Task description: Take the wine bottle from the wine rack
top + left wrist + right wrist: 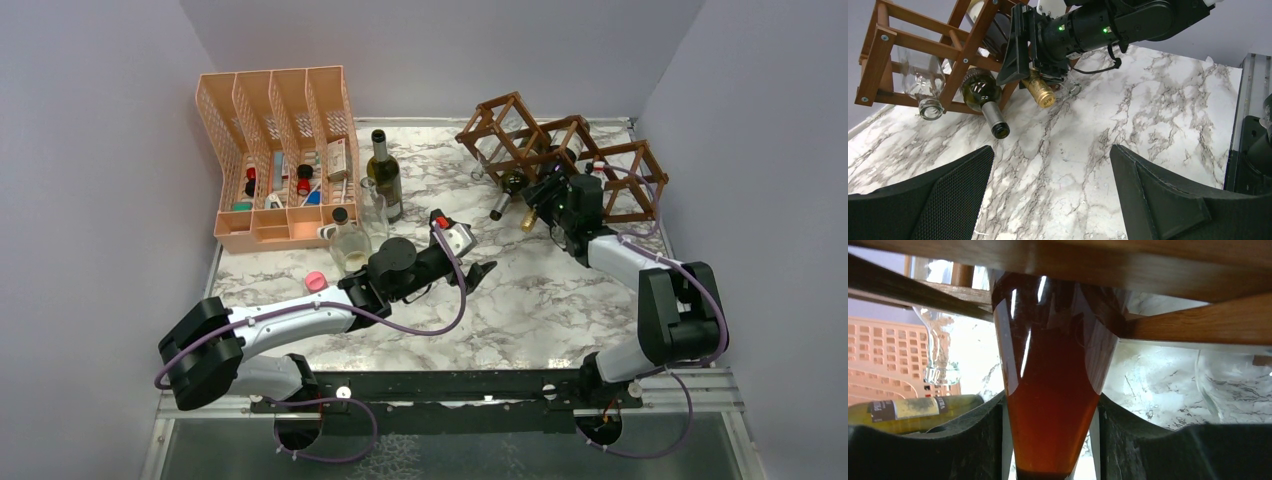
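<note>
The dark brown wooden wine rack (560, 150) stands at the back right; it also shows in the left wrist view (955, 37) and the right wrist view (1193, 325). An amber wine bottle with a gold foil neck (529, 218) (1040, 92) (1050, 415) lies in a lower cell, neck pointing out. My right gripper (553, 195) (1033, 65) (1050, 400) is closing round its neck and shoulder, with the finger ends touching the glass. My left gripper (480, 272) (1050, 155) is open and empty above the marble table, facing the rack.
A dark green bottle (983, 95) and a clear bottle (923, 80) also lie in the rack. A peach mesh organizer (280, 150) stands at the back left, with an upright green bottle (384, 175), a clear bottle (350, 240) and a pink cap (316, 281) near it.
</note>
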`<action>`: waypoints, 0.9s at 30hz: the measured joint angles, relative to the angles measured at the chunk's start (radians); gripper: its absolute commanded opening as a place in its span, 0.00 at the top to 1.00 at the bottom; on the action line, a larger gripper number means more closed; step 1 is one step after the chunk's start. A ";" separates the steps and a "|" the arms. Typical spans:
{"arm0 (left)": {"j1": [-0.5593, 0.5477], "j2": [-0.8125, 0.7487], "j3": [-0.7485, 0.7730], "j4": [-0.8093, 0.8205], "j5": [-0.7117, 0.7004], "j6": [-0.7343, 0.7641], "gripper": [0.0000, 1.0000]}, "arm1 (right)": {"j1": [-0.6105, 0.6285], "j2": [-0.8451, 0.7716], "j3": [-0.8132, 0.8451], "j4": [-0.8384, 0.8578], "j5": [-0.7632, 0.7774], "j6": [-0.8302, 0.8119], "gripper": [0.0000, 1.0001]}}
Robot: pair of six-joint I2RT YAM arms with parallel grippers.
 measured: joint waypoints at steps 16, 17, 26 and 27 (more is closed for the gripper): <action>0.000 0.003 0.000 0.000 0.002 0.001 0.08 | 0.005 -0.069 -0.130 0.127 -0.001 0.039 0.77; 0.000 0.004 0.000 0.000 0.002 0.001 0.08 | 0.005 -0.077 -0.142 0.134 -0.002 0.039 0.79; 0.000 0.012 0.000 0.000 0.003 0.001 0.08 | 0.005 -0.156 -0.194 0.107 -0.017 0.038 0.95; 0.000 0.012 0.000 0.000 0.003 0.001 0.08 | 0.005 -0.164 -0.198 0.103 -0.020 0.036 0.97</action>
